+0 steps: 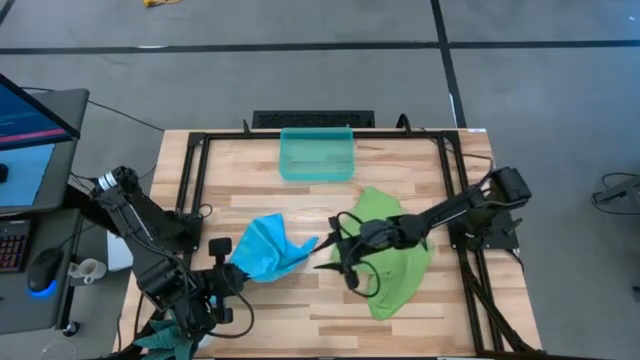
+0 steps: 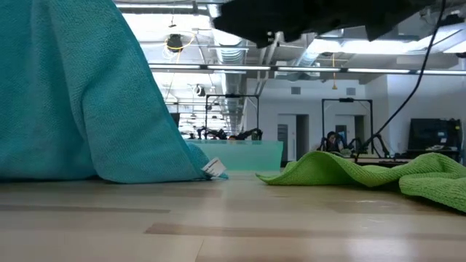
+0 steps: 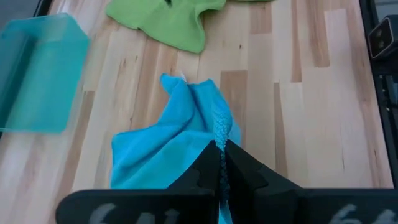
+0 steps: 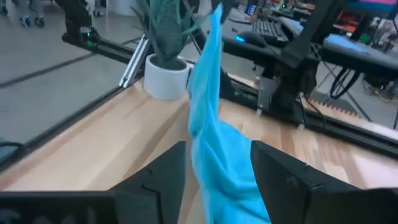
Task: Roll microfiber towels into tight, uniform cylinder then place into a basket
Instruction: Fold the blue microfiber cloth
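The sky-blue towel (image 1: 265, 248) lies crumpled left of the table's middle. One end of it is raised by my left gripper (image 3: 222, 163), which is shut on it at the near left (image 1: 237, 262). The towel's right end (image 4: 217, 155) stands just beyond the open fingers of my right gripper (image 1: 325, 253), which reaches in level from the right. The lime-green towel (image 1: 395, 255) lies spread and rumpled under my right arm. The teal basket (image 1: 317, 153) stands at the far middle with nothing in it. My left gripper pinches a bunched edge of the blue towel (image 3: 219, 134) between its two fingers, slanting down from the near left. That part is lifted, and the cloth slopes down from it to the table, where the rest (image 2: 145, 164) lies. My right gripper has the towel just ahead of its open fingers (image 4: 283, 177), which hold nothing.
A black rail frame (image 1: 195, 175) runs around the wooden tabletop. A plant in a white pot (image 4: 165, 74) stands at the near left corner. A monitor, keyboard and mouse (image 1: 45, 270) sit beside the table on the left. Bare wood lies between the towels and the basket.
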Motion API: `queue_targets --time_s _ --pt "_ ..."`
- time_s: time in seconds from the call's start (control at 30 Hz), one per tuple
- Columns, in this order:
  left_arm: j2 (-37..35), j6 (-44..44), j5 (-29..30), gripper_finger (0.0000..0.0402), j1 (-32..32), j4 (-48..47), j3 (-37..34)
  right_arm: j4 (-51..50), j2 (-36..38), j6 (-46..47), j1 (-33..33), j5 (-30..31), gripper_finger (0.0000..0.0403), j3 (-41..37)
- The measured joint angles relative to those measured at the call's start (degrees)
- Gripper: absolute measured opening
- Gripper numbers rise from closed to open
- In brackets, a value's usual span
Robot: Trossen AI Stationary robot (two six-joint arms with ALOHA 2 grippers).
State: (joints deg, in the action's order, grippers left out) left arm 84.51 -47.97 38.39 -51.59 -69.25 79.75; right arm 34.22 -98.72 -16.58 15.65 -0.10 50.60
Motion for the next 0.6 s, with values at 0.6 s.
queue_targets --time_s 0.6 --pt "-0.02 2.25 3.62 0.0000 0.54 0.39 -0.02 -0.76 -15.55 0.10 -1.13 0.00 0.0183 11.71"
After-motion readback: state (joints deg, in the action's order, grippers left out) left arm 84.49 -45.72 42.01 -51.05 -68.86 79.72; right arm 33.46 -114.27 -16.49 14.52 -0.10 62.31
